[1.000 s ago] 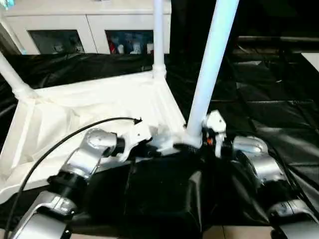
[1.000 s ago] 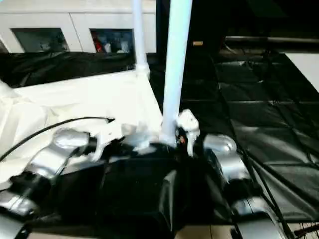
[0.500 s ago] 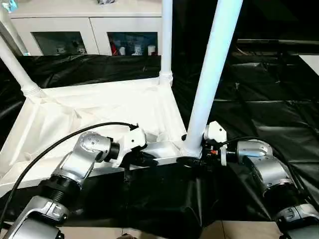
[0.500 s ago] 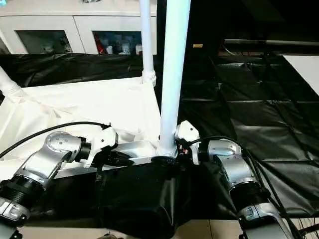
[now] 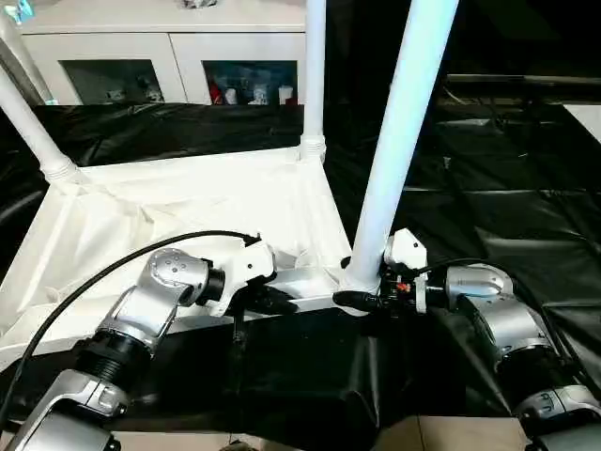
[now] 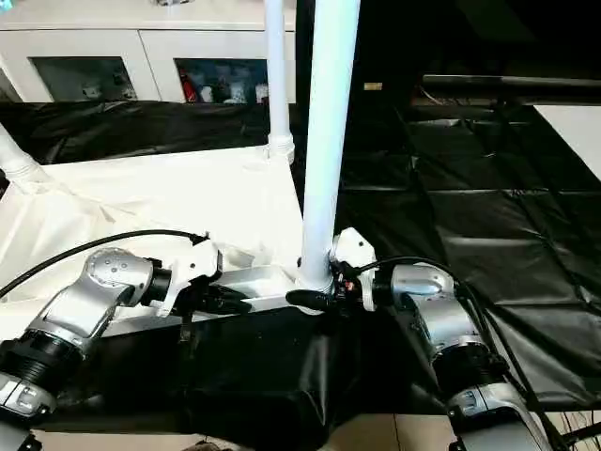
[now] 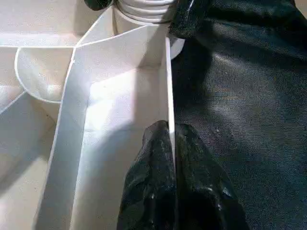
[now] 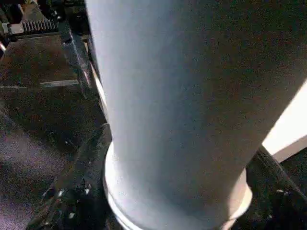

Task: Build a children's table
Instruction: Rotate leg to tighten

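Nearest: left gripper (image 7: 171, 143) clenching on the tabletop's raised rim (image 7: 168, 86), one finger on each side of the thin wall, pinning the near edge. Just beside it, right gripper (image 6: 315, 299) sitting at the base of the near leg (image 5: 399, 150), fingers (image 8: 76, 187) standing either side of the collar. Jaws there narrowing compared with a second ago, but not seen pressing the leg; contact not confirmable.

Tabletop (image 5: 188, 211) lying underside up on the black sheeting (image 5: 507, 188), near corner socket (image 7: 144, 9) carrying the near leg upright. Compared with a second ago, the near leg standing about as straight and the whole view steadier, part of that likely being camera movement.

Further back: a second leg (image 5: 314, 70) standing in the far right socket, a third leg (image 5: 33, 132) rising from the far left socket. Beyond, the white cabinet (image 5: 188, 56) with glass doors.

Judgement: three legs fitted, seating of the near one being checked or tightened; fourth leg not accounted for.
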Available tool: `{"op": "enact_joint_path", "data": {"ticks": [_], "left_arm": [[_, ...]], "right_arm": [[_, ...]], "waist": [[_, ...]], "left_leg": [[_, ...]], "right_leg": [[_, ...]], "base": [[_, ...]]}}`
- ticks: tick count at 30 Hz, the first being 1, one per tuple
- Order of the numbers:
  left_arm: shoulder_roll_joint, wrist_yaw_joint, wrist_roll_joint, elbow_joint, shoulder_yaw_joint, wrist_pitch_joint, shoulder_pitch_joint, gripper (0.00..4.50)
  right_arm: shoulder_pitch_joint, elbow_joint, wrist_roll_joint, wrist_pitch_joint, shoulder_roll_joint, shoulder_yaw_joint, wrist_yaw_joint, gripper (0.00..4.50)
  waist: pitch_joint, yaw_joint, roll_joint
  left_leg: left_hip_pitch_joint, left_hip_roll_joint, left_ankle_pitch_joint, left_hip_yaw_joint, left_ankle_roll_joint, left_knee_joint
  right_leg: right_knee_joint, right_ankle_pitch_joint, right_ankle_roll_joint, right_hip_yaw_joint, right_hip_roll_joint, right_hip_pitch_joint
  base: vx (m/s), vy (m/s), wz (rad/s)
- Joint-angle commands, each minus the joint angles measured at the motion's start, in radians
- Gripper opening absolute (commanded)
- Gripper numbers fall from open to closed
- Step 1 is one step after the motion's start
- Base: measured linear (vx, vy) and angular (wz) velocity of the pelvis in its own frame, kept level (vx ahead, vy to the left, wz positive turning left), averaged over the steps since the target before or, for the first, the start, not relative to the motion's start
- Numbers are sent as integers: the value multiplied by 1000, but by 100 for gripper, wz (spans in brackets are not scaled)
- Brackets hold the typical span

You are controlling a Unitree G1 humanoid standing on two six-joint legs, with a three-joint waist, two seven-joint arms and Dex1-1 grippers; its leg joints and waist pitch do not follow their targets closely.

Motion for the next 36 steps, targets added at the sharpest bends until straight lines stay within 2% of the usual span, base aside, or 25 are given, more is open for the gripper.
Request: {"op": "enact_joint_path", "data": {"ticks": [1, 6, 7, 8, 9, 13, 14, 15, 16, 17, 18, 20, 21, 24, 25, 26, 27, 28, 31, 32, 34, 36], "left_arm": [[-11, -44, -28, -21, -18, -16, 3, 0], [-32, 23, 4, 10, -18, -11, -8, 0], [-44, 66, 24, 33, -19, -10, -17, 0], [-44, 66, 24, 33, -19, -10, -17, 0], [-63, 116, 39, 61, -13, 0, -28, 0], [-147, 245, 45, 139, 14, 57, -74, 0], [-147, 245, 45, 139, 14, 57, -74, 0], [-175, 304, 64, 176, 13, 70, -98, 0], [-209, 376, 86, 220, 14, 84, -128, 0], [-228, 415, 95, 245, 17, 93, -144, 0], [-228, 415, 95, 245, 17, 93, -144, 0], [-270, 507, 107, 299, 28, 110, -181, 0], [-283, 530, 110, 316, 30, 113, -193, 0], [-330, 615, 141, 388, 31, 111, -239, 0], [-332, 618, 144, 394, 29, 111, -243, 0], [-335, 621, 146, 400, 29, 109, -246, 0], [-340, 626, 153, 415, 29, 100, -254, 0], [-343, 622, 158, 426, 26, 89, -259, 0], [-338, 604, 162, 435, 19, 75, -258, 0], [-336, 601, 163, 436, 17, 70, -257, 0], [-331, 594, 166, 444, 20, 62, -258, 0], [-320, 580, 171, 443, 18, 49, -254, 0]], "right_arm": [[2, 0, 13, -4, 16, -2, 4, 275], [-7, 48, 15, 33, 56, -36, -98, 275], [-15, 76, 8, 46, 75, -48, -156, 275], [-15, 76, 8, 46, 75, -48, -156, 275], [-22, 103, 5, 62, 98, -60, -213, 275], [-54, 183, 10, 131, 217, -107, -446, 275], [-54, 183, 10, 131, 217, -107, -446, 275], [-80, 222, 5, 141, 260, -125, -547, 274], [-111, 270, 3, 156, 306, -148, -665, 274], [-128, 295, -1, 160, 326, -159, -728, 274], [-128, 295, -1, 160, 326, -159, -728, 274], [-160, 349, 10, 168, 369, -185, -839, 274], [-169, 362, 17, 167, 380, -197, -871, 274], [-199, 412, 14, 150, 427, -234, -953, 274], [-202, 416, 9, 145, 430, -234, -956, 274], [-205, 421, 9, 143, 434, -236, -956, 274], [-214, 434, 6, 138, 442, -241, -954, 274], [-224, 442, 5, 133, 448, -244, -941, 274], [-231, 429, 31, 130, 454, -259, -871, 274], [-231, 423, 38, 127, 455, -263, -856, 330], [-234, 420, 32, 107, 450, -266, -849, 344], [-233, 413, 25, 87, 441, -265, -838, 366]], "waist": [[-66, 3, -8], [-63, 0, -7], [-59, -1, -9], [-56, -4, -8], [-52, -6, -8], [-48, -11, -9], [-48, -13, -7], [-47, -15, -9], [-45, -22, -8], [-44, -26, -9], [-45, -28, -8], [-45, -27, -9], [-46, -28, -13], [-45, -23, -12], [-44, -22, -11], [-47, -20, -11], [-47, -21, -11], [-46, -21, -8], [-43, -23, -9], [-45, -22, -9], [-44, -23, -13], [-42, -27, -15]], "left_leg": [[18, 53, 1, -13, 165, -49], [18, 55, -25, -13, 152, -52], [18, 54, -65, -13, 128, -56], [19, 54, -85, -12, 119, -59], [25, 55, -134, -13, 91, -66], [29, 52, -215, -16, 15, -79], [29, 53, -232, -18, 4, -82], [28, 53, -239, -19, 1, -83], [28, 49, -244, -17, -9, -84], [34, 50, -264, -19, -27, -87], [34, 49, -269, -20, -34, -87], [33, 49, -279, -19, -34, -87], [31, 49, -274, -19, -33, -88], [37, 49, -288, -17, -27, -88], [37, 50, -293, -18, -27, -90], [32, 50, -280, -20, -23, -91], [30, 50, -272, -20, -20, -91], [33, 51, -275, -20, -17, -93], [34, 51, -312, -21, -20, -97], [36, 53, -319, -21, -18, -98], [34, 52, -316, -21, -11, -99], [29, 51, -319, -24, -6, -102]], "right_leg": [[-46, 227, -326, 38, -58, 49], [-49, 185, -327, 39, -59, 45], [-55, 125, -320, 40, -60, 47], [-58, 96, -317, 41, -59, 44], [-66, 25, -309, 43, -61, 43], [-81, -124, -271, 48, -66, 44], [-83, -146, -257, 49, -66, 42], [-84, -152, -252, 49, -65, 43], [-85, -158, -247, 51, -62, 37], [-89, -187, -244, 51, -63, 33], [-89, -195, -241, 51, -64, 35], [-94, -199, -229, 52, -66, 34], [-93, -190, -227, 52, -66, 35], [-98, -184, -226, 53, -65, 30], [-98, -183, -225, 52, -65, 30], [-96, -160, -222, 51, -67, 36], [-95, -147, -222, 50, -66, 37], [-95, -126, -226, 49, -65, 36], [-99, -158, -225, 48, -67, 40], [-101, -164, -223, 50, -68, 39], [-102, -159, -222, 51, -69, 41], [-105, -195, -212, 49, -70, 43]], "base": [[0, 0, 0], [0, 0, 0], [0, 0, 0], [0, 0, 0], [0, 0, 0], [0, 0, 0], [0, 0, 0], [0, 0, 0], [0, 0, 0], [0, 0, 0], [0, 0, 0], [0, 0, 0], [0, 0, 0], [0, 0, 0], [0, 0, 0], [0, 0, 0], [0, 0, 0], [0, 0, 0], [0, 0, 0], [0, 0, 0], [0, 0, 0], [0, 0, 0]]}}
